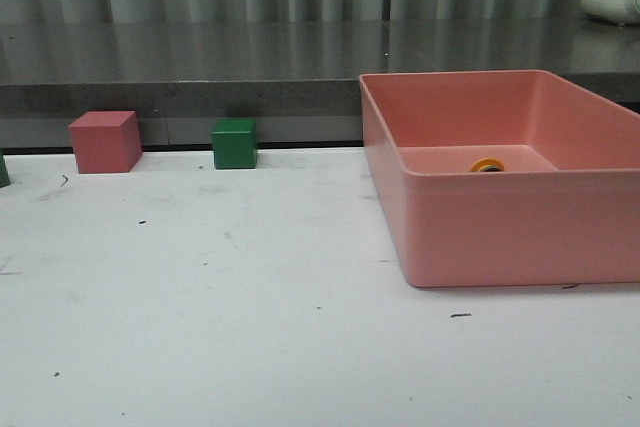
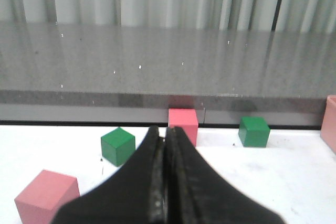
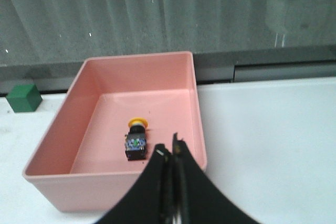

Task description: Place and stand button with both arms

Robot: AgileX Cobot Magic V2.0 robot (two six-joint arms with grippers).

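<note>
Right wrist view shows the whole button (image 3: 136, 141) lying in the bin (image 3: 79, 93), front only its cap; both hands clenched.

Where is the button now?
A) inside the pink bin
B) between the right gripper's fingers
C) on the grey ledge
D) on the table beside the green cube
A: the button lies on its side on the floor of the pink bin, untouched by either gripper.

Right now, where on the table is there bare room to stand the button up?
The broad white table left of and in front of the pink plastic bin is bare. The far edge is crowded by the pink cube and green cube. The yellow-capped push-button lies inside the bin.
</note>
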